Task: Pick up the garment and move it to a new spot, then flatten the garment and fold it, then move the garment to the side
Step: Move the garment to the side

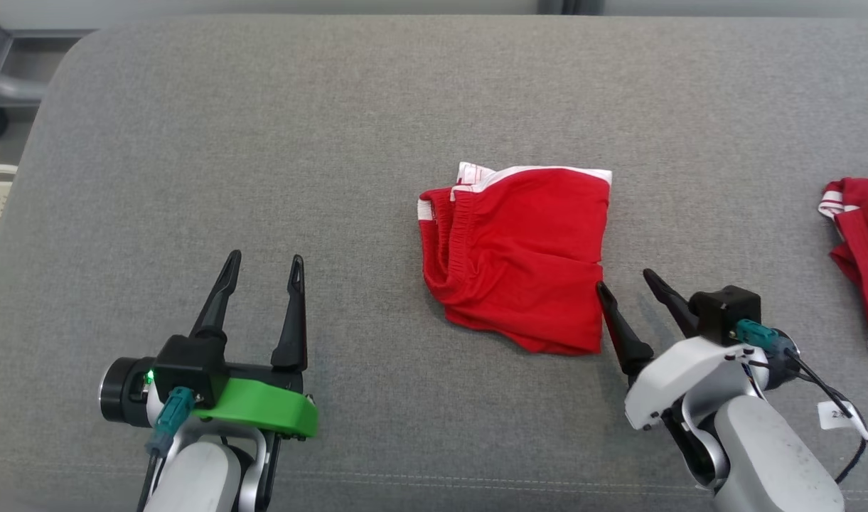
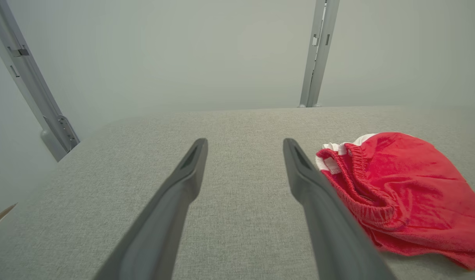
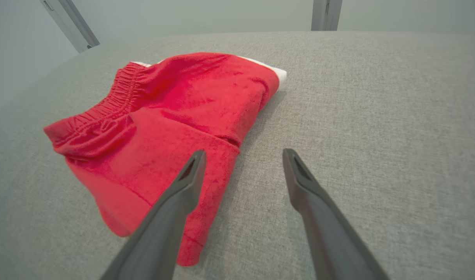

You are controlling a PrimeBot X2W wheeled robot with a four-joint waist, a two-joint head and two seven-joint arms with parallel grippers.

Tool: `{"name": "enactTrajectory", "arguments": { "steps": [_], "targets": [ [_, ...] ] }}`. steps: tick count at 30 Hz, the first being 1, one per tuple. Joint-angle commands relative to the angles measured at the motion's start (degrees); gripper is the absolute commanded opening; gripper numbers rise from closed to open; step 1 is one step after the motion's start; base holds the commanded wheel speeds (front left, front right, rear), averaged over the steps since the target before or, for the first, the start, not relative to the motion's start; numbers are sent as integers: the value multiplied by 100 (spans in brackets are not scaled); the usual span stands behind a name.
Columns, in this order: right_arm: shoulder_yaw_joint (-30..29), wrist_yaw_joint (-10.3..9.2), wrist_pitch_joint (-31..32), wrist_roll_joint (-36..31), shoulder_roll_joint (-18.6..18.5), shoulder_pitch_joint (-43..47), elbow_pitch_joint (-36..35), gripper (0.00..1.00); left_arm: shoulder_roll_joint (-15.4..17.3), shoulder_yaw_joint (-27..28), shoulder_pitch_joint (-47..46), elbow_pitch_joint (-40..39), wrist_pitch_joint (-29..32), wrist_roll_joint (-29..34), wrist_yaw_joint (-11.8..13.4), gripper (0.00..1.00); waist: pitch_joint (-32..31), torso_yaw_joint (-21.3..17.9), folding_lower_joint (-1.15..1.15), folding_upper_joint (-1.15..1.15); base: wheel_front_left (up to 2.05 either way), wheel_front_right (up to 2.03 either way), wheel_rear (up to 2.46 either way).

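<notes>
One folded garment (image 1: 526, 256) lies just left of the right gripper (image 1: 623, 279).

Holding the left gripper (image 1: 264, 257) low on the left, with fingers spread wide and pointing straight ahead. Angling the right gripper (image 1: 624, 279) inward from the lower right, with fingers just as far apart. Gripping nothing on either side. Reaching in on pale forearms (image 1: 775, 455).

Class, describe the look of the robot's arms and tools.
Both arms have pale grey forearms, black wrist blocks and teal cable plugs. The left tool and right tool each have two long, tapered dark fingers. The left wrist bears a bright green bracket; the right cable carries a white tag.
</notes>
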Motion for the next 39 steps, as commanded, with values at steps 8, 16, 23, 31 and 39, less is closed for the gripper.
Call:
{"name": "enactTrajectory", "arguments": {
  "steps": [8, 16, 23, 31, 39],
  "targets": [
    [503, -2, 38, 373, 60, -639, 960, 100, -87, -47, -234, 132, -113, 19, -37, 100, 387, 356, 0, 0, 0, 0, 0],
    [764, -3, -202, 491, 19, -696, 885, 0, -8, -7, -312, 132, -162, 56, -25, 100, 481, 102, 0, 0, 0, 0, 0],
    [504, -5, -405, -50, -229, -402, 380, 0, 128, 15, -411, -78, -144, 136, 4, 100, 525, -517, 0, 0, 0, 0, 0],
    [-6, -5, -148, -684, -525, 227, -383, 0, 385, -21, -570, -504, 114, 309, 33, 100, 726, -1536, 0, 0, 0, 0, 0],
    [-416, -6, -119, -1036, -744, 153, -829, 0, 460, -228, -925, -736, 387, 444, -94, 100, 981, -2244, 0, 0, 0, 0, 0]
  ]
}}
